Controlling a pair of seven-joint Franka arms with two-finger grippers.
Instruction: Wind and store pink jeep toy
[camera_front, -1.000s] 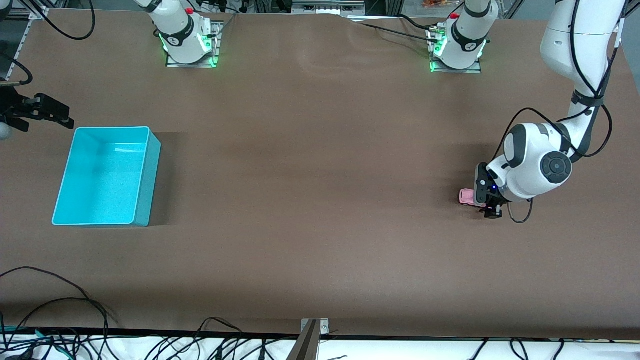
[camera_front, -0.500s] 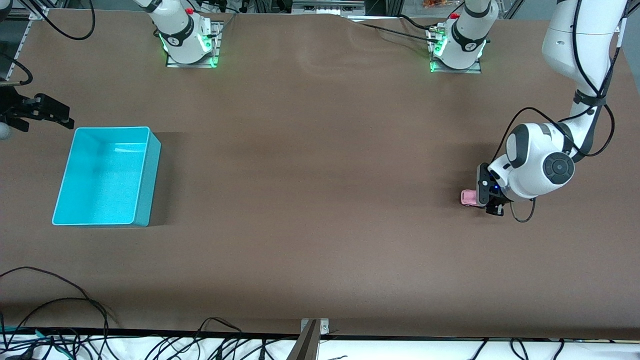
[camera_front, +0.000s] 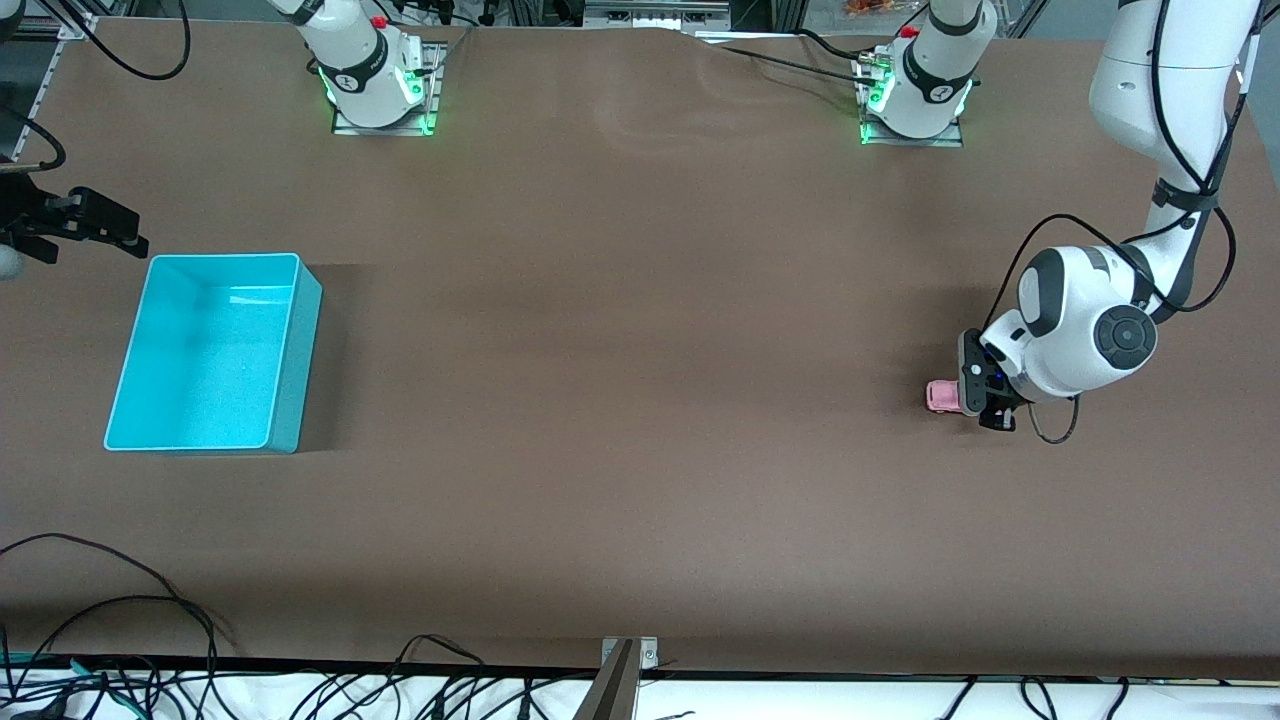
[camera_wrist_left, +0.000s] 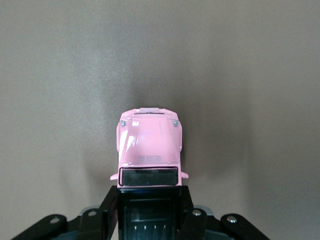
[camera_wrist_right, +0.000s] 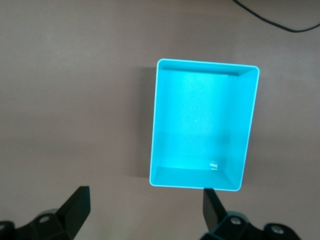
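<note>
left gripper (camera_front: 975, 395) clamped on the pink jeep toy (camera_front: 940, 396), low at the table (camera_front: 640, 400) at the left arm's end. cyan bin (camera_front: 210, 350) at the right arm's end; right gripper (camera_front: 75, 225) waits beside it, fingers spread wide.

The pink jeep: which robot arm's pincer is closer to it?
Left. The left pincer is shut on the jeep at its end of the table; the right pincer waits open near the bin.
</note>
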